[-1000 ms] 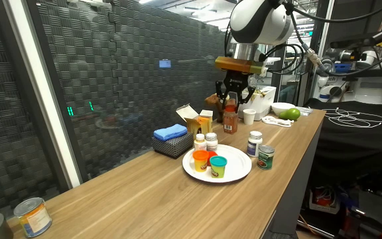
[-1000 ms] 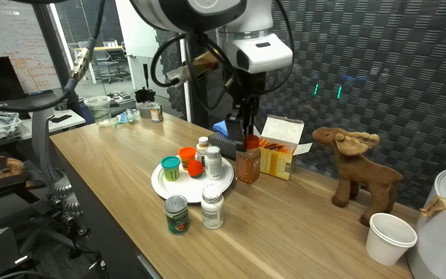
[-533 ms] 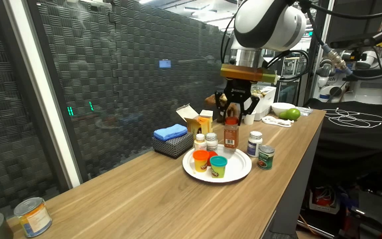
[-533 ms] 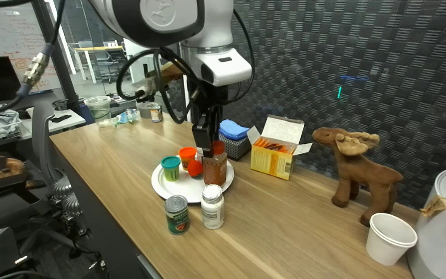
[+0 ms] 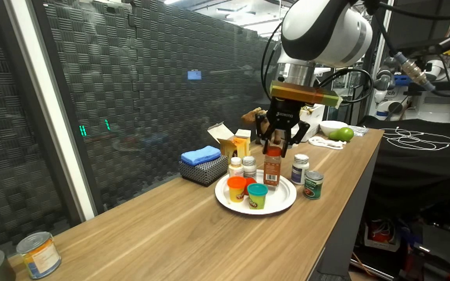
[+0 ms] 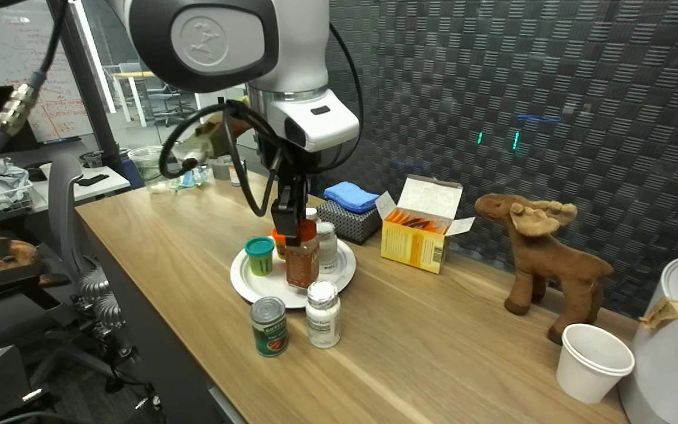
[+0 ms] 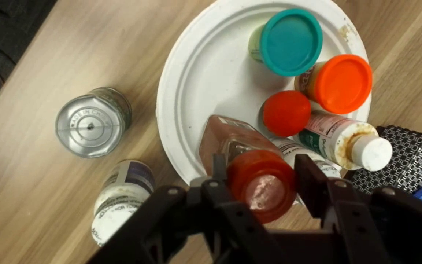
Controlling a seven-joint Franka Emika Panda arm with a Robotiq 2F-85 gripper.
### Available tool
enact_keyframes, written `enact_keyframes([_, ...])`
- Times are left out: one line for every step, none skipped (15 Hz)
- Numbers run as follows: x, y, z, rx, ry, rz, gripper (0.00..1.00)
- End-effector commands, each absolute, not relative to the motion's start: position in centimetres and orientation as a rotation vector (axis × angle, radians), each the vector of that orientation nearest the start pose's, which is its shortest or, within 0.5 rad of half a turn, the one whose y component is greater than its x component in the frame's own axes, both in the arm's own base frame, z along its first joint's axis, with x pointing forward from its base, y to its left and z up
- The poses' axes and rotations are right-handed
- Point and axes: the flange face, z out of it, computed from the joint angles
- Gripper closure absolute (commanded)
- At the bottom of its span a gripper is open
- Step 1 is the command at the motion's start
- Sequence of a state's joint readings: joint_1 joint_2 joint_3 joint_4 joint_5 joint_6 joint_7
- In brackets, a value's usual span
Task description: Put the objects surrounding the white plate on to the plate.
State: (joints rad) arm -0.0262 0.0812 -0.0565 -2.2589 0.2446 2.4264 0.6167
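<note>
My gripper (image 5: 274, 153) is shut on the red cap of a clear bottle with reddish-brown contents (image 5: 272, 174). It holds the bottle upright over the white plate (image 5: 281, 199); I cannot tell whether its base touches. In the wrist view the red cap (image 7: 262, 187) sits between both fingers. On the plate stand a teal-lidded green tub (image 7: 291, 42), an orange-lidded tub (image 7: 343, 84), a small red object (image 7: 287, 113) and two white bottles (image 5: 235, 168) (image 5: 249, 168). A white bottle with a purple label (image 5: 299, 170) stands on the table beside the plate, also in an exterior view (image 6: 323, 321).
A green-labelled tin can (image 6: 269, 327) stands close to the plate and the white bottle. A black box with a blue cloth (image 5: 200, 155) and an open yellow carton (image 6: 415, 244) stand by the wall. A brown toy moose (image 6: 545, 253) and paper cups (image 6: 592, 362) are farther along.
My gripper has carried the red-capped bottle from beside the plate to over it and lower, near the plate's bare middle. The other things have not moved.
</note>
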Motion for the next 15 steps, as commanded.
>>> enact_keyframes([54.3,-4.3,33.6,-2.668,1.197,-0.14,0.75])
enact_keyframes([54.4,-4.3,33.6,-2.662,1.186,-0.156,0.75])
enact_keyframes([54.5,-4.3,33.5,-2.654,1.173,-0.161,0.75])
enact_keyframes([54.6,-4.2,33.4,-2.646,1.161,-0.161,0.75])
enact_keyframes([54.6,-4.1,33.3,-2.638,1.146,-0.147,0.75])
enact_keyframes([54.5,-4.0,33.2,-2.637,1.134,-0.133,0.75])
enact_keyframes([54.5,-3.9,32.9,-2.639,1.121,-0.115,0.75])
enact_keyframes([54.4,-3.9,32.7,-2.645,1.112,-0.11,0.75])
enact_keyframes([54.3,-4.0,32.5,-2.66,1.108,-0.105,0.75])
enact_keyframes([54.3,-4.1,32.4,-2.674,1.107,-0.124,0.75])
enact_keyframes([54.2,-4.2,32.4,-2.682,1.107,-0.14,0.75])
enact_keyframes([54.2,-4.2,32.3,-2.685,1.107,-0.145,0.75])
enact_keyframes([54.2,-4.2,32.3,-2.684,1.106,-0.144,0.74])
enact_keyframes([54.1,-4.2,32.4,-2.682,1.106,-0.146,0.25])
enact_keyframes([54.0,-4.2,32.5,-2.681,1.103,-0.142,0.23])
